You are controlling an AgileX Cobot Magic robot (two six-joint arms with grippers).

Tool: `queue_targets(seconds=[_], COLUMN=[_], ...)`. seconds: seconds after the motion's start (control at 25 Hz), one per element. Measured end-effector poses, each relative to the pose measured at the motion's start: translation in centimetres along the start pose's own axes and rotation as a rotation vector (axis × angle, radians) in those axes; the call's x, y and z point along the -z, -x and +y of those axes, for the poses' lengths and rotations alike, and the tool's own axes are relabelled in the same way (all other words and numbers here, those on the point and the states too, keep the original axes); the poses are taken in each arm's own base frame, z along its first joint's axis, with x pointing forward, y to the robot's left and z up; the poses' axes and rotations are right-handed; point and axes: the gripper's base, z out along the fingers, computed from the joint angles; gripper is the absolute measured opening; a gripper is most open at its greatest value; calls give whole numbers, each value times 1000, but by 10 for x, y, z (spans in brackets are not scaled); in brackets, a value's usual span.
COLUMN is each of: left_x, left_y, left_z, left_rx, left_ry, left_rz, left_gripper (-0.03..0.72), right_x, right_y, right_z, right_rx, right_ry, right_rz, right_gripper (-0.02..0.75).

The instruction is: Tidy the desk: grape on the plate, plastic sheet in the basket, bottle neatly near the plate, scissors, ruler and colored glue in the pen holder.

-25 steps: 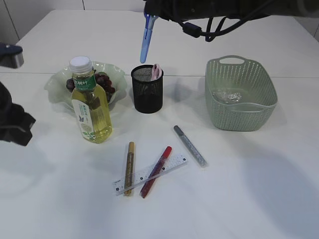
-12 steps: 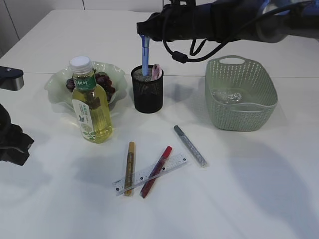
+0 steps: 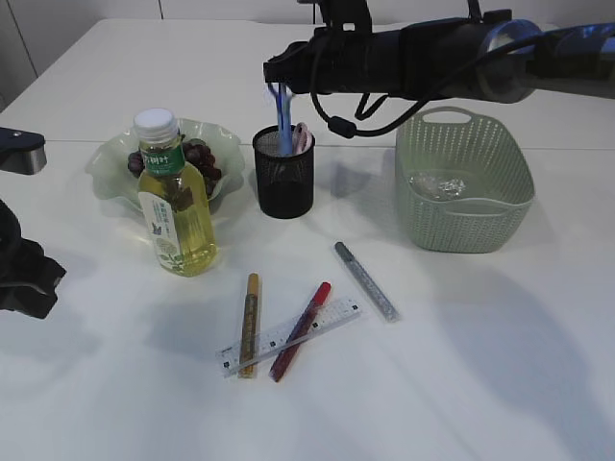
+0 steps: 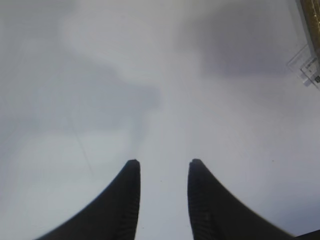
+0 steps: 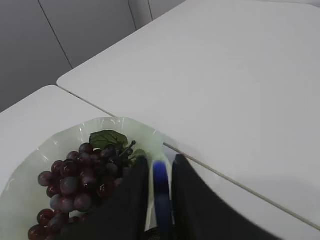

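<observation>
- Ext view: from table's (image 3: 500,384) near edge, angled down, facing far edge.
- L wrist cam: close, straight down on bare tabletop; ruler (image 4: 306,66) end at frame's right edge, also in ext.
- R wrist cam: above plate (image 5: 30,170), toward far corner; plate shared w/ ext.

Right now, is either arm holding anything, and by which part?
The right gripper has the blue glue pen between its jaws by the top end, lower end in the pen holder; grip looks loose. The left gripper is empty.
</observation>
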Motion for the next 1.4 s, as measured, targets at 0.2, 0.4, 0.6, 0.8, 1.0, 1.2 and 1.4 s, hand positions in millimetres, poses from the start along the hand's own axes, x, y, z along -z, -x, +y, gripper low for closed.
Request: queue_targets(seconds=[0.2,0.4,0.6,0.8,1.0,1.2,1.4], left_x=[0,0,0,0,0,0,0], left_y=[0,0,-1,-1,-1,-2,-2], left_z=[0,0,0,0,0,1,1], left_rx=[0,0,0,0,-1,-5,-5], left_ry=[0,0,0,0,1,6,6], left_rz=[0,4,13,13,13,25,27], left_gripper=[239,239,239,239,239,239,239], right_x=[0,2,22,69,117,146,154], right_y=[0,4,32,62,68,77,70], right_z=[0,2,11,28,30,37,50], right_rx=[2,-25,-97,-88,-76,-64,-21], right_ry=[5,10,10,-8,-190,-230,-232], right_rz=[-1,-7,11,251,569,690,829], right_gripper=[317,356,357,357,357,357,357])
